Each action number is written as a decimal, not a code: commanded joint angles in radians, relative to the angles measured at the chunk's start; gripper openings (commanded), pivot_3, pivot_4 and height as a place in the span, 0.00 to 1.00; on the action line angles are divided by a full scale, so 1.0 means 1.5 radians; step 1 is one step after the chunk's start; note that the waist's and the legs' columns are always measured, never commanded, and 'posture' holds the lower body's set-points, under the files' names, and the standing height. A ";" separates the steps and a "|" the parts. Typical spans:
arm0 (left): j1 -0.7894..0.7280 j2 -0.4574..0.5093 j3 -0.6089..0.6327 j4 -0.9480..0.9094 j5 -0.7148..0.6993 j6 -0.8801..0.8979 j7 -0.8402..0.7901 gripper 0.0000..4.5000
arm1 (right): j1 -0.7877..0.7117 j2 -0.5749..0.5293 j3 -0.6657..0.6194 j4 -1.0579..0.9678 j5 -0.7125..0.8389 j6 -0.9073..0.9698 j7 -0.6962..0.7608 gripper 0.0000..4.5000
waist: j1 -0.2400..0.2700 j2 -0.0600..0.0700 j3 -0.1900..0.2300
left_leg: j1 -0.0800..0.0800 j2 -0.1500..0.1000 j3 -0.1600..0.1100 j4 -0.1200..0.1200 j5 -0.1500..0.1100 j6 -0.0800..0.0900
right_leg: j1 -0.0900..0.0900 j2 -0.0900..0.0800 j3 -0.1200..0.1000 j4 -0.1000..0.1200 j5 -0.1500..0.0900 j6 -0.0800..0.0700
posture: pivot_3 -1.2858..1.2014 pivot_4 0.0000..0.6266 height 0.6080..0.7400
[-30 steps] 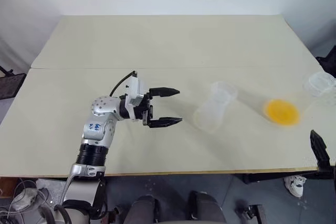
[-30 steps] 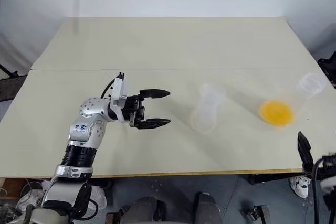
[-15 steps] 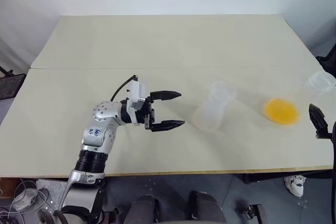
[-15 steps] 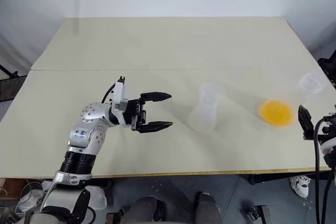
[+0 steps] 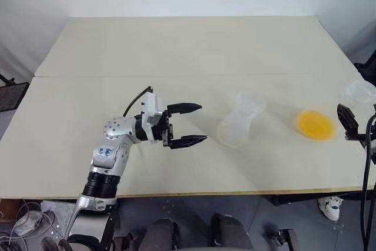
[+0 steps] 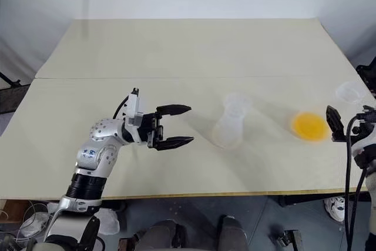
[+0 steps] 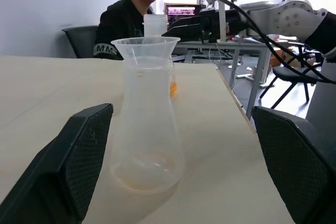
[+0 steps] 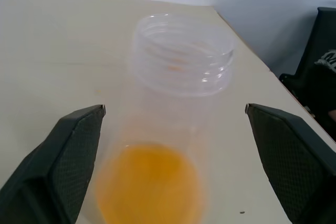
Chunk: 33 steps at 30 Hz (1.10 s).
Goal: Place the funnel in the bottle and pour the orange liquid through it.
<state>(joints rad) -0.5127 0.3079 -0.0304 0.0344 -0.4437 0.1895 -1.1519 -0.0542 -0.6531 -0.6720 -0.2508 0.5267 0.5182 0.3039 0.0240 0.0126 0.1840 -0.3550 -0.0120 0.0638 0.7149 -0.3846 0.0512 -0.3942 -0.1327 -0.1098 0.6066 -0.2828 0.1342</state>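
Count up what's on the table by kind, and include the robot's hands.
Clear containers: 2, the bottle and a jar holding the orange liquid
Funnels: 1, the funnel, which seems to sit in the bottle's neck
Robot hands: 2, left hand and right hand, both open
Total: 5

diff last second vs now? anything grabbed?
Nothing grabbed. The right gripper came up along the table's right edge, toward the clear flask holding orange liquid, jaws open. The left gripper stayed open beside the clear conical bottle with the clear funnel in its neck. Both flasks unmoved.
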 commanded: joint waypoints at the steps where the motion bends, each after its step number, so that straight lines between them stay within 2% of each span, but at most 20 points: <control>1: -0.003 0.004 -0.001 -0.027 -0.016 -0.004 0.002 0.99 | -0.039 -0.015 0.009 0.037 -0.021 -0.040 0.007 1.00 | 0.000 0.000 0.000 | 0.000 0.000 0.000 0.000 0.000 0.000 | 0.000 0.000 0.000 0.000 0.000 0.000 | 0.52 0.24 1.00; 10: -0.010 0.011 0.003 -0.018 -0.016 -0.006 0.002 0.99 | -0.135 -0.029 0.048 0.170 -0.061 -0.102 0.033 1.00 | 0.000 0.001 0.000 | 0.000 0.000 0.000 0.000 0.000 0.000 | 0.000 0.000 0.000 0.000 0.000 0.000 | 0.52 0.24 1.00; 13: -0.011 0.012 0.005 -0.018 -0.015 -0.008 0.004 1.00 | -0.156 -0.026 0.046 0.183 -0.059 -0.107 0.034 0.85 | 0.000 0.001 0.001 | 0.000 0.000 0.000 0.000 0.000 0.000 | 0.000 0.000 0.000 0.000 0.000 0.000 | 0.52 0.24 1.00; 16: -0.012 0.013 0.005 -0.015 -0.013 -0.011 0.006 1.00 | -0.152 -0.018 0.046 0.169 -0.058 -0.108 0.036 0.64 | 0.000 0.001 0.001 | 0.000 0.000 0.000 0.000 0.000 0.000 | 0.000 0.000 -0.001 0.000 0.000 0.000 | 0.52 0.24 1.00; 17: -0.013 0.013 0.005 -0.013 -0.013 -0.012 0.006 1.00 | -0.145 -0.014 0.044 0.155 -0.054 -0.104 0.035 0.62 | 0.000 0.001 0.001 | 0.000 0.000 0.000 0.000 0.000 0.000 | 0.000 0.000 -0.001 0.000 0.000 0.000 | 0.52 0.24 1.00; 21: -0.018 0.013 0.005 -0.003 -0.011 -0.018 0.004 1.00 | -0.121 -0.003 0.038 0.104 -0.044 -0.090 0.026 0.62 | 0.000 0.001 0.001 | -0.001 0.000 -0.001 0.000 0.000 0.000 | 0.000 0.000 -0.001 -0.001 0.000 0.000 | 0.52 0.24 1.00; 25: -0.030 0.010 0.002 0.019 -0.009 -0.027 -0.002 1.00 | -0.085 -0.001 0.039 -0.002 -0.046 -0.070 0.005 0.62 | 0.000 0.003 0.002 | -0.001 0.000 -0.001 0.000 0.000 0.000 | 0.000 0.000 -0.001 -0.001 0.000 0.000 | 0.52 0.24 1.00; 33: -0.056 0.007 -0.009 0.071 0.006 -0.031 -0.002 1.00 | -0.079 -0.029 0.094 -0.206 -0.092 0.031 -0.059 0.62 | 0.001 0.003 0.002 | -0.001 0.000 0.000 0.000 0.000 0.000 | 0.000 0.000 -0.001 -0.001 0.000 0.000 | 0.52 0.24 1.00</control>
<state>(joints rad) -0.5780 0.3212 -0.0400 0.1400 -0.4392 0.1604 -1.1544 -0.1605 -0.6672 -0.5335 -0.4662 0.4108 0.5413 0.2457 0.0258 0.0175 0.1868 -0.3567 -0.0115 0.0632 0.7147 -0.3845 0.0509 -0.3948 -0.1326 -0.1110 0.6046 -0.2826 0.1346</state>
